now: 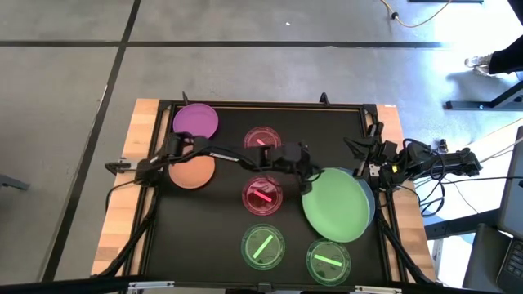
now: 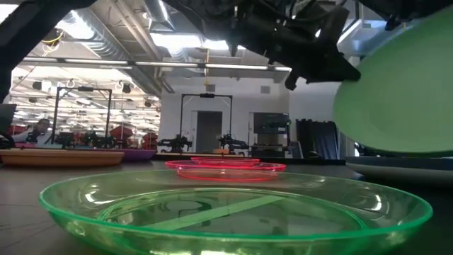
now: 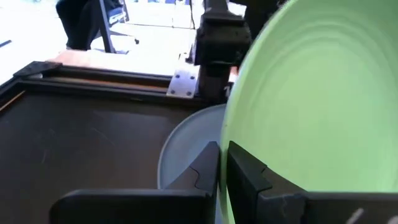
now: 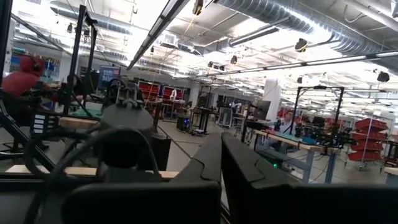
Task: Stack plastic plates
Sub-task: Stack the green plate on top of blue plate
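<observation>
While the left arm reaches across the table, status:

Left gripper: over the right half of the black table mat, fingers pinched on the rim of the large flat round green plastic plate.
Large green plate: lifted and tilted, not lying flat; the low view shows it clear above the plate beneath.
Large pale plate: flat on the mat under the green one, edge showing past the green rim at; white or blue, cannot tell.
Right gripper: parked at the right table edge by the frame, fingers pressed together, holding nothing.
Medium round purple plastic plate: back left of the mat.
Medium round orange plastic plate: just in front of the purple one, partly under the left arm.
Small translucent pink plates with centre stripe: one mid-back, one at centre, apart from each other.
Small translucent green plates with centre stripe: one front centre, nearest the low camera; one front right, just in front of the large green plate.
</observation>
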Controlling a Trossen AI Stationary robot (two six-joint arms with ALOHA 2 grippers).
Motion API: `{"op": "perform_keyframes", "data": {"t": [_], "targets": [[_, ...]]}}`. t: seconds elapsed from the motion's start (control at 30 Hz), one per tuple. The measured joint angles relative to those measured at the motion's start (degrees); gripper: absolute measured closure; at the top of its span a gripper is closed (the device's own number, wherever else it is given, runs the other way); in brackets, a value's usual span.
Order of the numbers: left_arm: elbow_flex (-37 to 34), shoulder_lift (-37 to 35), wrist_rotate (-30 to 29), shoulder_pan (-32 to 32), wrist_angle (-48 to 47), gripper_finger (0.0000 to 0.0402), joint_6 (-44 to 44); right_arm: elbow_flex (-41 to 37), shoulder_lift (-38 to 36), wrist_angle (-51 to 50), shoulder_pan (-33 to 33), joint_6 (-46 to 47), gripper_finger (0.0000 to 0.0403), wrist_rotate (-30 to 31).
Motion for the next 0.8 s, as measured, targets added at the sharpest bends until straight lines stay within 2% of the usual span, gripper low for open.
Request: {"op": "perform_keyframes", "data": {"t": [0.33,0.8], "targets": [[1.68,4.04,0.04,2.38,2.21,0.0384,-1.14,0.00,0.00,1.05,0.00,-2.19,0.0400,0.59],[1.68,4.22,0.50,2.47,5.35,0.0384,-3.11,0.00,0.01,1.15,-0.02,-2.49,0.0400,1.07]]}}
